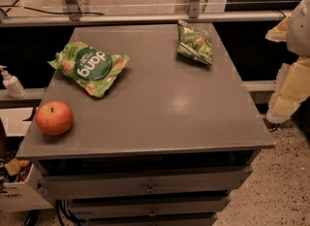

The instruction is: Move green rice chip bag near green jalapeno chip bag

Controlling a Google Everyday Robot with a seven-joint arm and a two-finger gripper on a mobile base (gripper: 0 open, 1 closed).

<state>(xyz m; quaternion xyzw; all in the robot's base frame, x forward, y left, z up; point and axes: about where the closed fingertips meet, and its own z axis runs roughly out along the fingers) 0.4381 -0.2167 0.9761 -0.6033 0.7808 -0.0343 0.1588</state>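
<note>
Two bags sit well apart on the bench: green rice chip bag far-left, likely light, soft, crinkly, best pinched across its puffed middle; green jalapeno chip bag far-right; tool beyond the right edge, grip open.

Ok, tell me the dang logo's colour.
Dark green logo, white lettering; camera view. Gripper at right edge.

Counter: one green rice chip bag, one green jalapeno chip bag, one apple. Beyond its right edge: one claw.
</note>
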